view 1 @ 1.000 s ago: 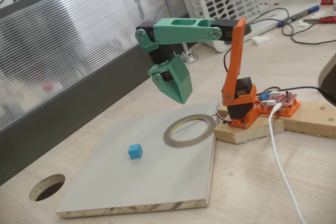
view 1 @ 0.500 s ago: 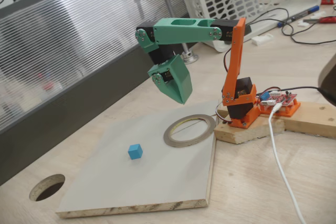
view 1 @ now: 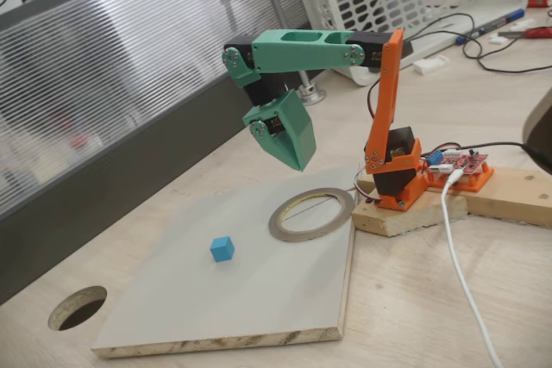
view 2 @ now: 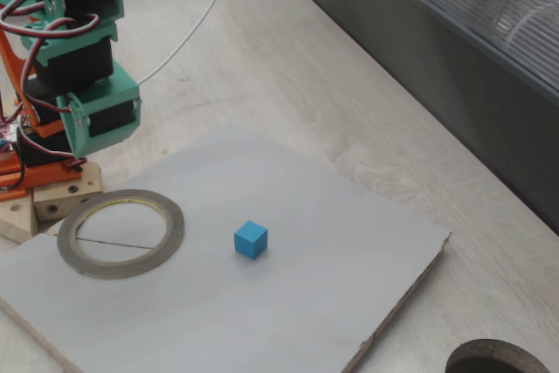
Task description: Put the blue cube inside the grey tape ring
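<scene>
A: Blue cube (view 1: 222, 249) sits on the grey board (view 1: 259, 299), alone. In the other fixed view it's at (view 2: 251, 239), mid-board.

B: Ring?

A: Grey tape ring (view 1: 310, 214) (view 2: 120, 232) lies flat on the same board, at about 2 o'clock from the cube in this view. Other view has it at 9 o'clock from the cube. Apart, not touching. Ring opening shows board and a thin dark line.

B: Pincer?

A: Green pincer (view 1: 297, 159) hangs in the air above the board, tip pointing down, near the ring's far edge. Holds nothing. Jaws look closed together, no gap visible. Other view shows the green wrist block (view 2: 100, 115) only, jaw tips not readable there.

B: Other stuff?

A: Orange base (view 1: 398, 180) on a wood block at 3 o'clock of the ring. White cable (view 1: 461, 273) runs across the tabletop. Round hole (view 1: 78, 307) in the tabletop just off the board's near-left corner.
</scene>
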### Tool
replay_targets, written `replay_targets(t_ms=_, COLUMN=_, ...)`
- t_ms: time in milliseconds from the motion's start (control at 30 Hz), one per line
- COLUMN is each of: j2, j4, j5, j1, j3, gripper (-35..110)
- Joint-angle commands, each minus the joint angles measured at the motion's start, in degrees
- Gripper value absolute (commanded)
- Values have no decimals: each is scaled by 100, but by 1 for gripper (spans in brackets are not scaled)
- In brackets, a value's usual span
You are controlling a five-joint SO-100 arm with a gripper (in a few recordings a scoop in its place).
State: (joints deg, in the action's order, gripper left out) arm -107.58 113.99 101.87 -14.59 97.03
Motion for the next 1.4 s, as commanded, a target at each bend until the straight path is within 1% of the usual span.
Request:
replay_targets(t_ms=0, j2=-53, j4=141, j5=70, j1=-26, j3=97, gripper=-1)
replay_targets(t_ms=300, j2=765, j4=141, j5=44, j1=114, j3=97, gripper=-1)
replay_targets(t_ms=367, j2=756, j4=141, j5=44, j1=642, j3=97, gripper=-1)
replay_targets(t_ms=467, j2=747, j4=141, j5=70, j1=1819, j3=97, gripper=-1)
replay_targets(t_ms=567, j2=756, j4=141, j5=70, j1=2408, j3=97, gripper=-1)
replay_targets(t_ms=867, j2=879, j4=123, j5=70, j1=2417, j3=-141, gripper=-1)
replay_targets(t_ms=967, j2=1433, j4=-114, j5=70, j1=2408, j3=-896, gripper=-1)
replay_targets(t_ms=1067, j2=2224, j4=-360, j5=70, j1=2347, j3=-2013, gripper=-1)
replay_targets(t_ms=1233, j2=3472, j4=-378, j5=70, j1=1916, j3=-3867, gripper=-1)
replay_targets(t_ms=1367, j2=4131, j4=-378, j5=70, j1=1723, j3=-4887, gripper=-1)
